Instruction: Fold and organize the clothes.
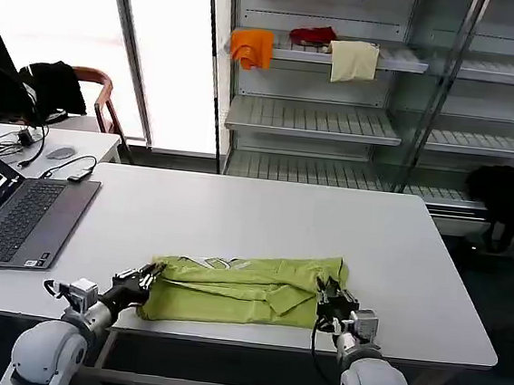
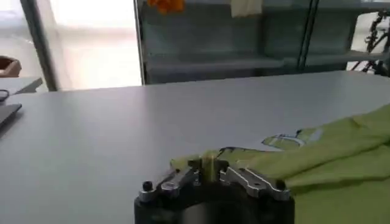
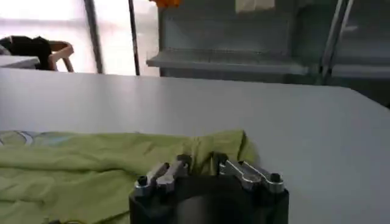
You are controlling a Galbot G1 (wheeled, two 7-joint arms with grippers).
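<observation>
Both tools sit at the near edge of the counter, one at each end of the T-shirt: the left tool has its fingers pinched together on the shirt's left edge, and the right tool is likewise closed on the shirt's right edge. Folded into a long band, the lime shirt lies flat across the counter's front. A laptop rests at the counter's left side, and cloths hang on the shelf behind.

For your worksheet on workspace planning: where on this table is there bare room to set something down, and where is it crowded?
Free: the white table between the T-shirt and the far edge, and right of the shirt. Crowded: the near edge, where the left gripper and right gripper flank the shirt, and the left side, taken by the laptop.
</observation>
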